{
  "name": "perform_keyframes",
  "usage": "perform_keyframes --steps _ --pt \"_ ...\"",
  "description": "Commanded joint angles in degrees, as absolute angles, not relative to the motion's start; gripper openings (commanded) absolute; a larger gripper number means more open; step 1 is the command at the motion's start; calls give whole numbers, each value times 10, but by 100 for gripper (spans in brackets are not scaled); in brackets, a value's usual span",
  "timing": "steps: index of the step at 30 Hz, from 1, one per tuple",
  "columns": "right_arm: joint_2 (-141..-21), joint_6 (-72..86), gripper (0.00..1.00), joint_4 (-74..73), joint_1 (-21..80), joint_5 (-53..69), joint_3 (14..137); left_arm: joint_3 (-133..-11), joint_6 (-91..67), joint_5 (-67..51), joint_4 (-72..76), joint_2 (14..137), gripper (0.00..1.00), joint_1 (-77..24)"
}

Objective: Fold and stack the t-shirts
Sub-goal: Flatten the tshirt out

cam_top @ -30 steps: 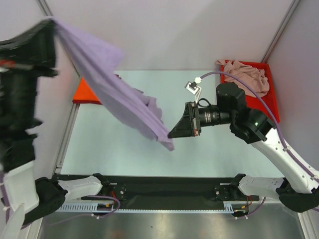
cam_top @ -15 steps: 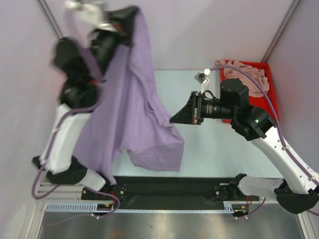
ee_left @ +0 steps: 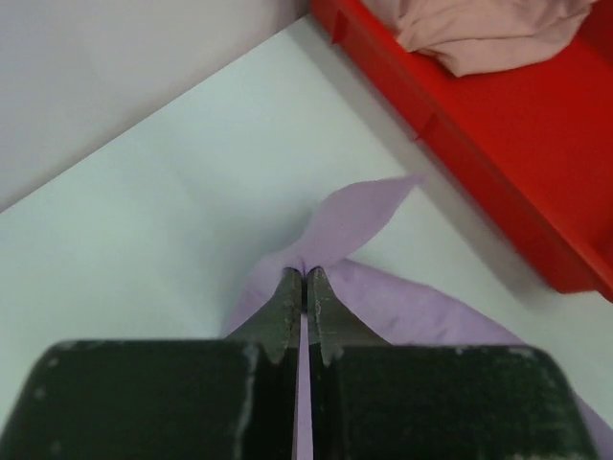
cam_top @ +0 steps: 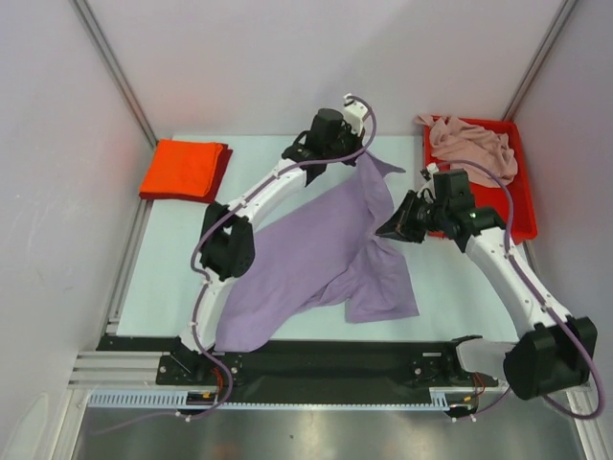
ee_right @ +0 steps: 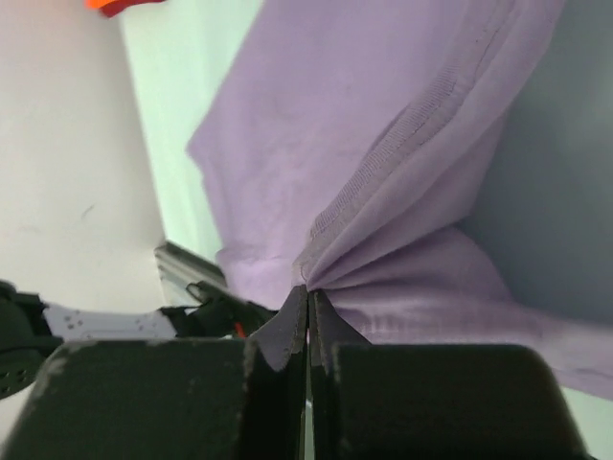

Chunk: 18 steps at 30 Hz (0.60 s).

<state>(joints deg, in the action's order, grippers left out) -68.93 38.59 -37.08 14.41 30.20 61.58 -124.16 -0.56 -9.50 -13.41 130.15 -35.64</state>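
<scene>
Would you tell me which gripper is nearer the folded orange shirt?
Left. The left gripper pinches the purple shirt right of the orange shirt, at the table's far side; the right gripper sits further right, by the tray.

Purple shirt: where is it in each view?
Top external: purple shirt spread diagonally across mid-table.
Left wrist: shirt lower centre, pinched by left tool.
Right wrist: shirt fills most of frame, bunched at right tool.
Landmark: red tray, top-right in top and left wrist; absent in right wrist.
</scene>
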Motion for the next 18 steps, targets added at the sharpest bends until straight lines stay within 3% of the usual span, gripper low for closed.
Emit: perform_keyframes --steps 1,5,9,10,12,13,15,16,18 --pt "-737 306 0 -362 119 274 654 -1340 -45 -87 -69 1309 0 -336" --pt "-821 269 0 -363 98 242 713 -1382 -68 -34 -60 1319 1 -309" --pt "-896 261 0 -375 76 190 772 -1400 -99 -26 -74 1300 12 -267" --pt "-903 258 0 -374 73 185 777 -1398 -101 -25 -88 1289 46 -262" --pt "-918 250 0 -378 70 169 791 -1390 -102 -23 -107 1270 99 -253" --pt "-931 244 0 -389 69 161 806 -1388 -101 -23 -124 1258 100 -252" --pt "-940 234 16 -395 68 153 816 -1375 -98 -15 -193 1223 100 -251" --pt "-947 222 37 -411 69 147 830 -1355 -100 -8 -246 1210 100 -251" --pt "-949 205 51 -431 73 119 843 -1315 -105 -4 -291 1154 100 -252"
